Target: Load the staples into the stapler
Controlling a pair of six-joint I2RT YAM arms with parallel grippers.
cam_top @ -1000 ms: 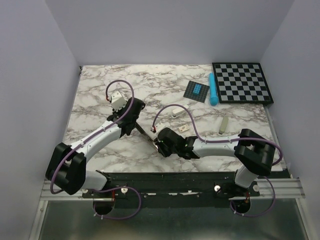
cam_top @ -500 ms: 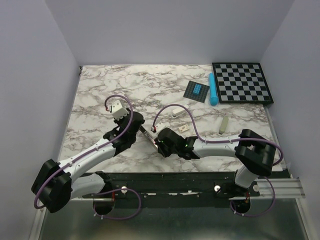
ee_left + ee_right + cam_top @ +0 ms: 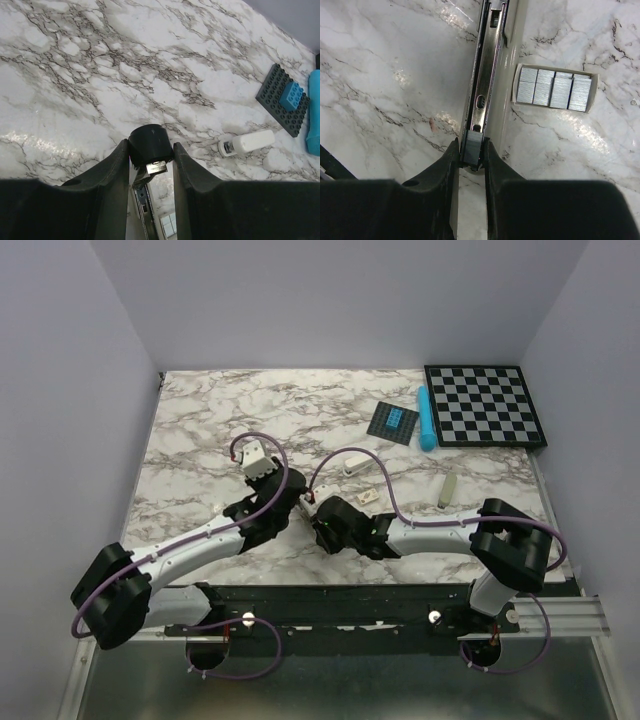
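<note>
Left fingers [image 3: 115, 175] clamped on the stapler [image 3: 150, 142] by its black rounded end, in the middle of the worktop [image 3: 200, 430]; right fingers [image 3: 497, 170] pinch the grey staple strip [image 3: 472, 145] at the near-right end of the silver channel [image 3: 485, 75], touching it; open box [image 3: 553, 93] lies just right of it; bare marble left and far — white block [image 3: 247, 142] sits off far-right.

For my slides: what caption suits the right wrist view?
Right end effector pinches a grey staple strip at the end of the stapler's silver channel, open white staple box alongside.
</note>
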